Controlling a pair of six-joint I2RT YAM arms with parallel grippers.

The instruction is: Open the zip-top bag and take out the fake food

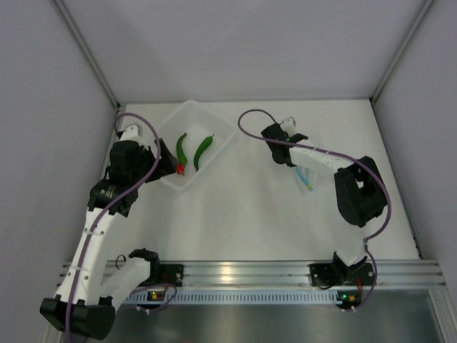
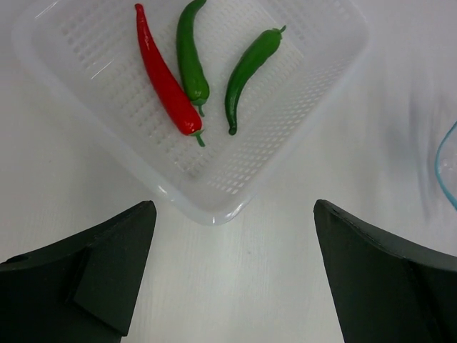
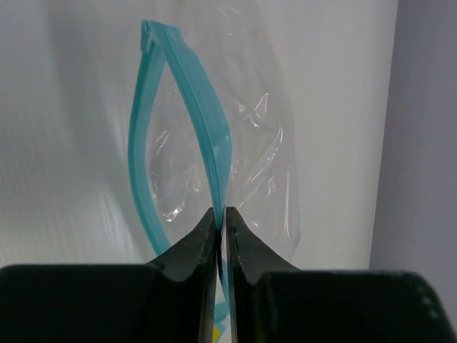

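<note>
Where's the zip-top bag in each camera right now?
Top external: small clear crinkly zip-top bag under the right forearm, centre-right.
Left wrist: only its teal zip strip, at the far right edge.
Right wrist: centre, pinched by the right end effector.
Shared landmark: that teal zip strip.

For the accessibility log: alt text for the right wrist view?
The right gripper is shut on one side of the teal zip strip of the clear zip-top bag. The strip gapes open in a loop above it, and the bag looks empty.

Top camera looks down from behind; both wrist cameras sit close, the left sharing the basket.
</note>
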